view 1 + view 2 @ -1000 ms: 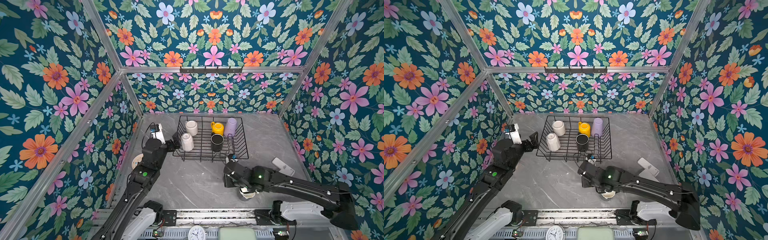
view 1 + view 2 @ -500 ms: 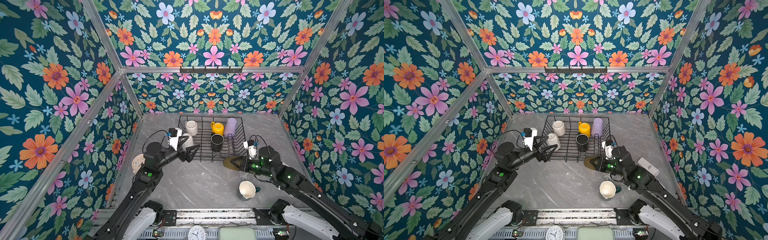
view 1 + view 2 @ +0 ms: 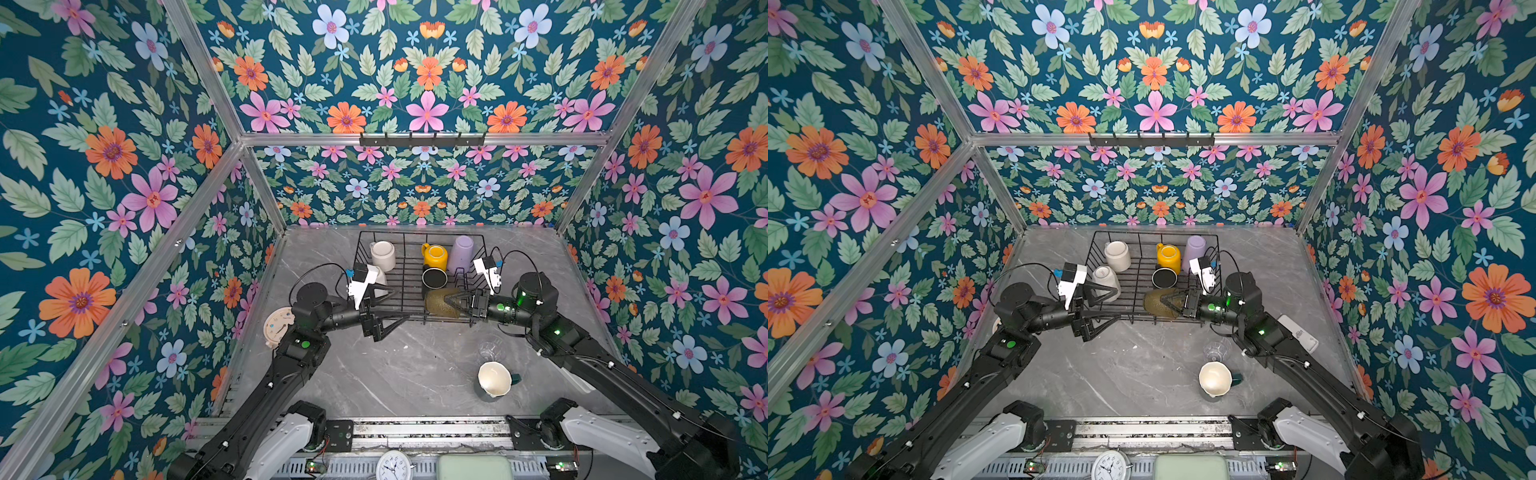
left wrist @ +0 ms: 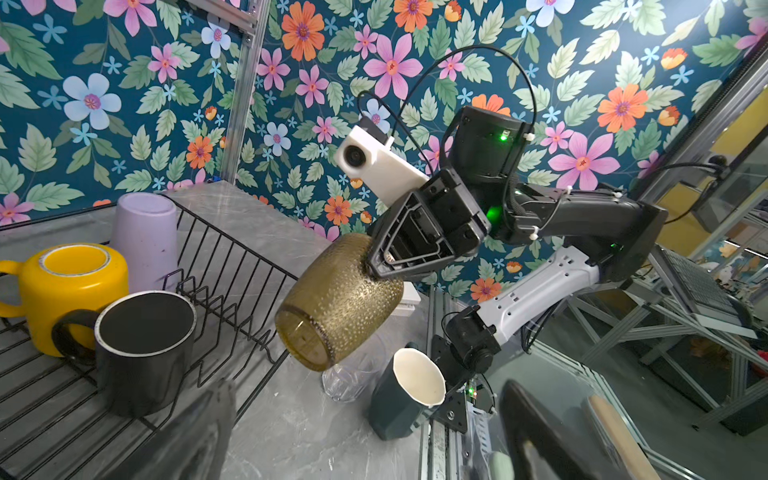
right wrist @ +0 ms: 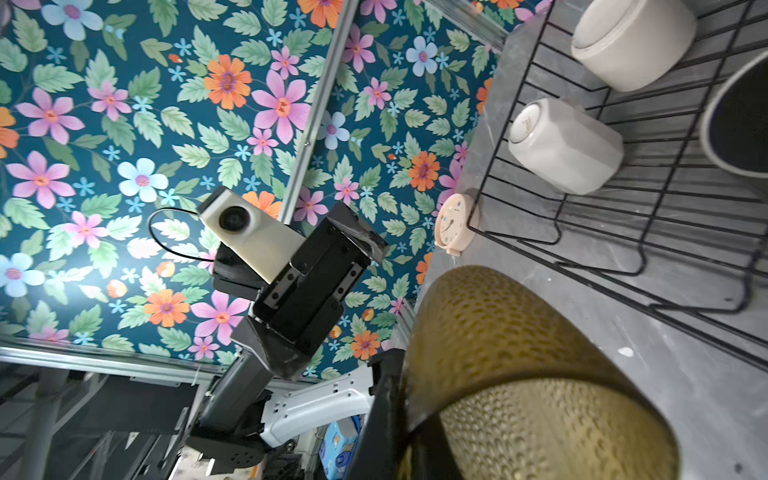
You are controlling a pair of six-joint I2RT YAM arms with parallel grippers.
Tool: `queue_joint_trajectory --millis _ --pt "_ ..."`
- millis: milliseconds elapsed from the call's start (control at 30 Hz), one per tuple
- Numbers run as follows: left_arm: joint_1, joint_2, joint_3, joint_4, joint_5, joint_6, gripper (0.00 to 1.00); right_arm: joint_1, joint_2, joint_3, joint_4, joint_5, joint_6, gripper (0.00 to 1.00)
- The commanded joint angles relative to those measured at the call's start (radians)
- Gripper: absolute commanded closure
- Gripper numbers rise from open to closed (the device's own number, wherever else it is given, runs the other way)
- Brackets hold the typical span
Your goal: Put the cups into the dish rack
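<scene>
My right gripper point(image 3: 451, 300) is shut on the amber glass point(image 3: 436, 302), held on its side over the front edge of the black wire dish rack point(image 3: 415, 233). The glass point(image 4: 336, 303) shows its closed base in the left wrist view. In the rack are a cream mug point(image 3: 383, 254), a white mug point(image 3: 376, 282), a yellow mug point(image 3: 435, 255), a lilac tumbler point(image 3: 461, 251) and a black mug point(image 3: 434, 277). A clear glass point(image 3: 488, 349) and a teal mug point(image 3: 493, 378) stand on the table in front. My left gripper point(image 3: 403, 305) is open and empty at the rack's front left.
A small round clock point(image 3: 277, 326) leans by the left wall beside the rack. A white flat object point(image 3: 1300, 332) lies near the right wall under my right arm. A black hook rail point(image 3: 422, 139) is on the back wall. The grey marble table point(image 3: 395, 374) spreads in front.
My right gripper has come up from the front of the table to the rack's front edge with the amber glass. My left gripper has swung from the rack's left side toward its front.
</scene>
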Motion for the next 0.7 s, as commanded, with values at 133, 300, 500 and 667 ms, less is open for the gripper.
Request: queue_joint_trajectory --millis 133,300,500,667 --pt "0.001 -0.006 0.002 0.041 0.033 -0.010 0.00 0.003 0.057 0.025 0.272 -0.116 0.107 1.00" --pt "0.000 -0.003 0.009 0.025 0.022 0.010 0.00 0.009 0.073 0.023 0.342 -0.144 0.149 1.00" --pt "0.000 0.007 0.020 0.028 0.004 0.018 0.00 0.048 0.093 0.044 0.361 -0.160 0.149 1.00" --pt "0.001 0.019 0.026 0.032 -0.002 0.022 0.00 0.082 0.108 0.065 0.361 -0.168 0.140 1.00"
